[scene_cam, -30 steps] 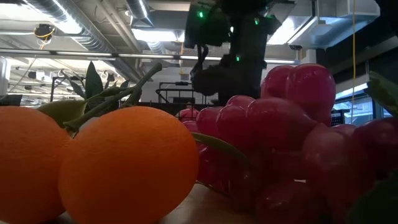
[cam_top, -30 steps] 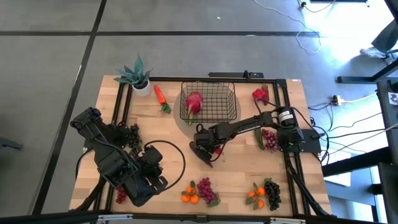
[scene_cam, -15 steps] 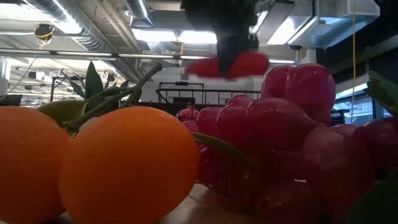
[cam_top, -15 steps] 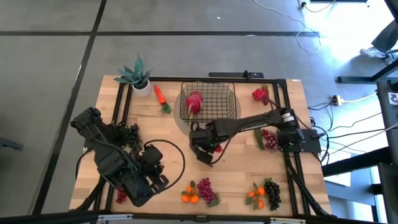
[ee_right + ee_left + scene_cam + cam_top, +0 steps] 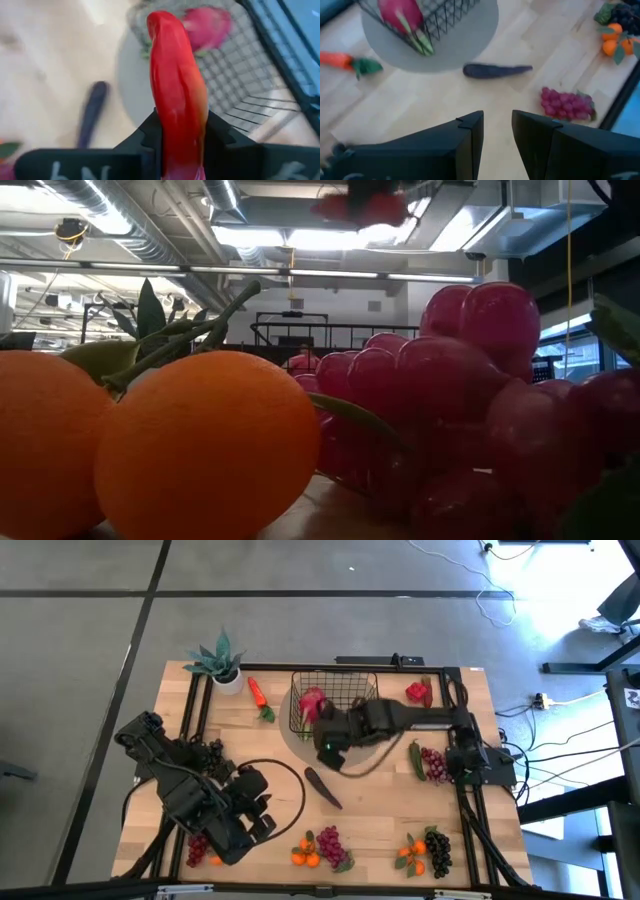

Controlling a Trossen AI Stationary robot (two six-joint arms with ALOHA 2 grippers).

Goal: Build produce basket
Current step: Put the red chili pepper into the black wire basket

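We have only the radish [image 5: 312,703] in the basket [image 5: 366,688], our right gripper [image 5: 180,131] clamping a red pepper [image 5: 176,95] over it, left gripper [image 5: 497,131] spread empty, most produce still out.

You get a top-down view of the whole surface [image 5: 390,802]; low view sits right against oranges [image 5: 150,445] and grapes [image 5: 450,400]; both wrist views share the basket [image 5: 445,15].

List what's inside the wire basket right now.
A pink-red radish lies in the basket. The right claw, gripping a red pepper, hides the basket's near side there.
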